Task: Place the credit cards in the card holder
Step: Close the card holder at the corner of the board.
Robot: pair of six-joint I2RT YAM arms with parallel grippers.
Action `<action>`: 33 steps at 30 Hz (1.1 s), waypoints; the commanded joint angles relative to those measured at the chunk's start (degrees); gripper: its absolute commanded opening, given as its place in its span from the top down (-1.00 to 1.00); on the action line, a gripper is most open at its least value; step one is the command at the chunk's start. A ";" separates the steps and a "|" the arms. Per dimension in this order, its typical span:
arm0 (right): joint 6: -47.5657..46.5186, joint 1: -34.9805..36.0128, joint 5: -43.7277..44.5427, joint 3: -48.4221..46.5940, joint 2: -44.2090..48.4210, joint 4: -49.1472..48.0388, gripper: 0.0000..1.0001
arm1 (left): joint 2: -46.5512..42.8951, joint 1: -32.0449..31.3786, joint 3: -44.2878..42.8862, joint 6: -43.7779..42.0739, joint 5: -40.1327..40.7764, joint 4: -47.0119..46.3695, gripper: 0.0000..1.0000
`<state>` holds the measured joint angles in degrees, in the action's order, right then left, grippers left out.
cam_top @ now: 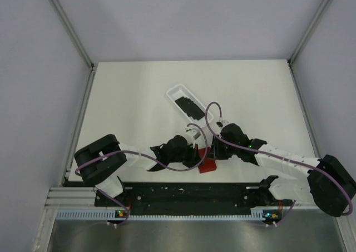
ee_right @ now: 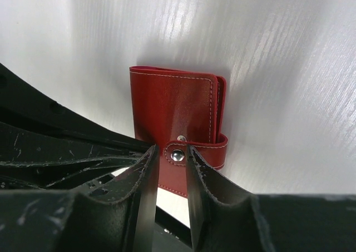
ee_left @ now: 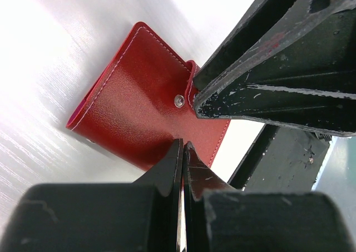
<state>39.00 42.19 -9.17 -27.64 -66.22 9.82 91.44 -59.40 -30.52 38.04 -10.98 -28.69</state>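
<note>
Card holder (cam_top: 208, 166): red, folded, on white surface (cam_top: 133, 96), lower centre of top view, between both tools.
Left tool (ee_left: 182, 146): fingers nearly together at holder's lower edge.
Right tool (ee_right: 171, 151): narrow, straddling closure tab (ee_right: 206, 146); whether it grips cannot be told.
Credit cards (cam_top: 188, 104): black, in white tray (cam_top: 177, 90), centre of top view.

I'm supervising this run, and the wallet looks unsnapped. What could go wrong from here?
1. The right claw straddles the closure tab; pulling may drag the whole card holder instead of opening it, unless the left claw pins it firmly.
2. Both claws crowd one small card holder, so they could collide.
</note>
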 commanded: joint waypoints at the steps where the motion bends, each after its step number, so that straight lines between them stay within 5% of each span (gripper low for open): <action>1: -0.33 -0.45 0.03 -0.49 1.97 -0.07 0.47 | 0.58 -0.28 0.38 0.28 -1.14 -0.67 1.00; 33: -1.12 -0.45 0.38 -0.40 -0.23 -0.42 0.65 | 1.29 -0.28 -0.41 0.54 -1.58 -0.58 1.00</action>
<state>38.96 42.19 -8.80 -27.64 -65.91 11.55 91.79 -59.40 -30.52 38.85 -11.29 -28.95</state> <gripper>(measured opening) 0.184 0.012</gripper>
